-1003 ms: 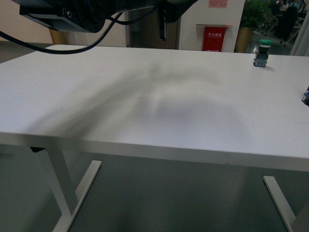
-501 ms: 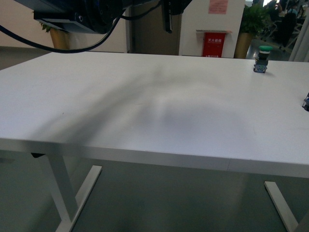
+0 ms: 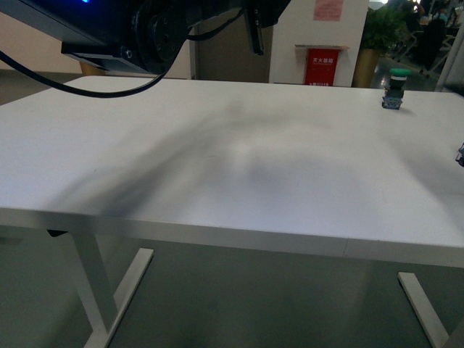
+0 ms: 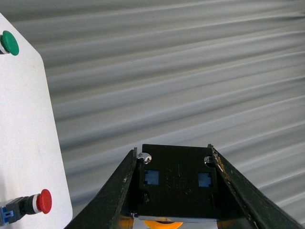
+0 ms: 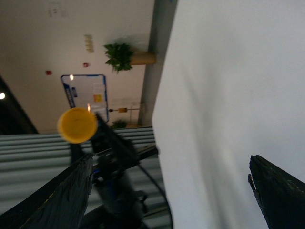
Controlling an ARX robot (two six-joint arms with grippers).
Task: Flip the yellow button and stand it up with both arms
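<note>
Up in the air near the table (image 3: pixel 239 145), the left gripper (image 4: pixel 172 151) clamps the yellow button (image 4: pixel 176 183) by its block (likely offering a handover); the right gripper (image 5: pixel 170 162) faces it, fingers spread wide.

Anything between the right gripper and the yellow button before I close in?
Nothing visible. The left gripper holds the yellow button in the air, cap facing the open right gripper, with only open space between them.
</note>
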